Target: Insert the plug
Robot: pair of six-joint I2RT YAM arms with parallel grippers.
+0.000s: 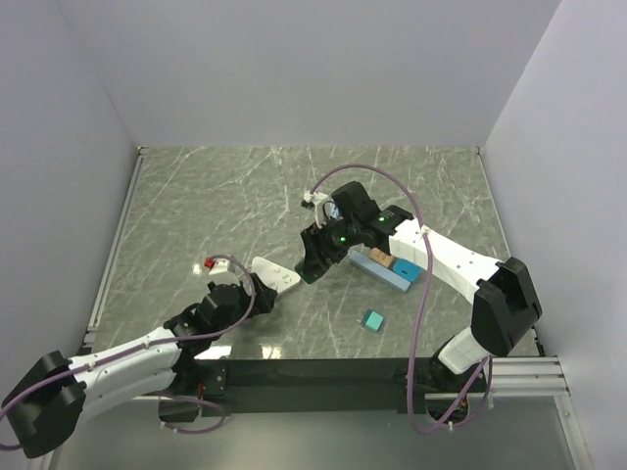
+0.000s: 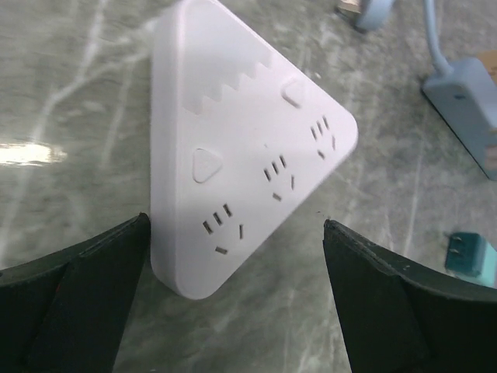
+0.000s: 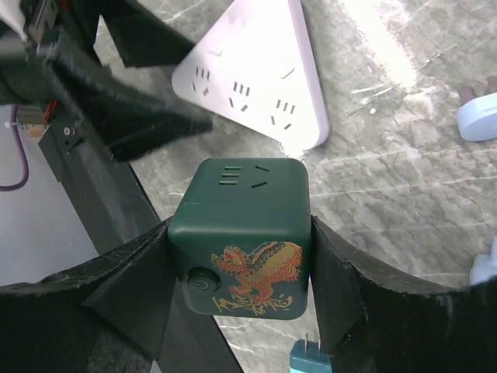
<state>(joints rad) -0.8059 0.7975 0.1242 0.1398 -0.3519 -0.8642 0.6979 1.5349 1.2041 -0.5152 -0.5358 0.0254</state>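
The teal plug (image 1: 372, 320) lay loose on the marble table (image 1: 216, 196), at about four o'clock from the white triangular power strip (image 2: 233, 132) in the top view and well apart from both grippers. The right gripper (image 3: 239, 264) clamped a dark green cube socket (image 3: 237, 194) between its fingers at roughly two o'clock of the strip, while the left gripper (image 2: 234, 233) stood spread wide, its fingers flanking the strip's near corner without squeezing it

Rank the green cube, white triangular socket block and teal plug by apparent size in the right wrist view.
1. green cube (nearest the camera, so unsure)
2. white triangular socket block
3. teal plug, partly cut off
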